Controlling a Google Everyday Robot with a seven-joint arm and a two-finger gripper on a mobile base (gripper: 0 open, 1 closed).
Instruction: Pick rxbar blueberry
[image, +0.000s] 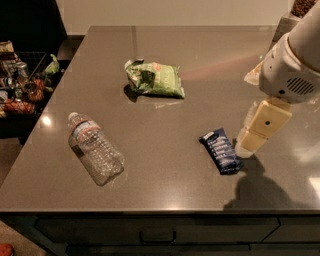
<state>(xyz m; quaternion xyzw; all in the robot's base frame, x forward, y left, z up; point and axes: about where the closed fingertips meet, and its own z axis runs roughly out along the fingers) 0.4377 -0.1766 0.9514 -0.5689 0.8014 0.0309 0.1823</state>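
1. table (165, 60): grey top, drawer front below near edge.
2. arm (292, 65): white, enters from upper rt.
3. water bottle (95, 148): clear, lying on its side, front-left.
4. green snack bag (155, 78): crumpled, centre-rear.
5. gripper (248, 147): cream, low at rt, tip just beside the bar (fully open, holding nothing).
6. rxbar blueberry (221, 151): navy wrapper, flat on table, front-rt, well apart from bottle.

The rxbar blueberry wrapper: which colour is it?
Dark navy blue with white lettering, in the camera view; the rxbar blueberry lies beside the gripper.
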